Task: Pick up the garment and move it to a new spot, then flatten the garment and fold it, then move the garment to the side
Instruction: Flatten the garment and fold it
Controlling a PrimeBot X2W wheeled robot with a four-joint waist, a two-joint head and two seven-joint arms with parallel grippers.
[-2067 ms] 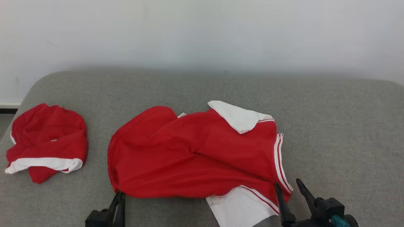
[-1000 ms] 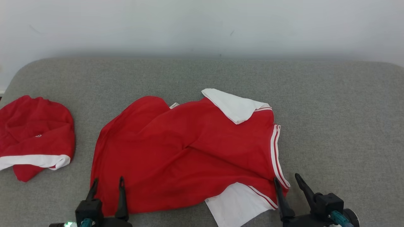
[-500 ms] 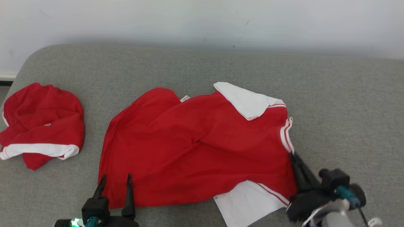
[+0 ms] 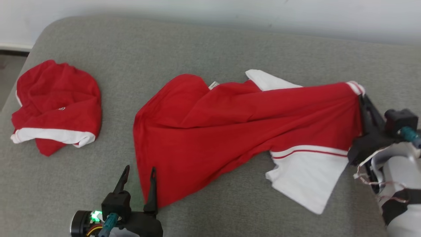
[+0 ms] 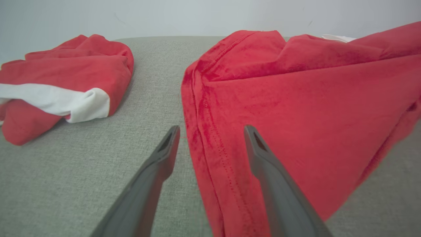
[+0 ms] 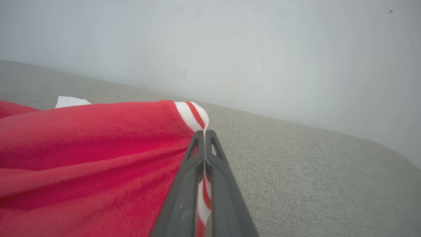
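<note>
red polo shirt [image 4: 230, 128] is lying across grey upholstery [image 4: 213, 42]; right gripper [image 4: 361, 97] is clamping its striped collar [image 6: 194, 115], left gripper [image 4: 140, 169] is straddling the hem [image 5: 210, 148], fingers spread.

We see left hand [image 4: 139, 168], right hand [image 4: 362, 98]: black, long dark fingers [image 4: 152, 192], teal plugs [image 4: 408, 133], green light [image 4: 95, 215], pale forearm [image 4: 399, 168].

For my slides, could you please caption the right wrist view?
Right gripper shut on the striped trim of the red garment, over the grey cushion.
</note>
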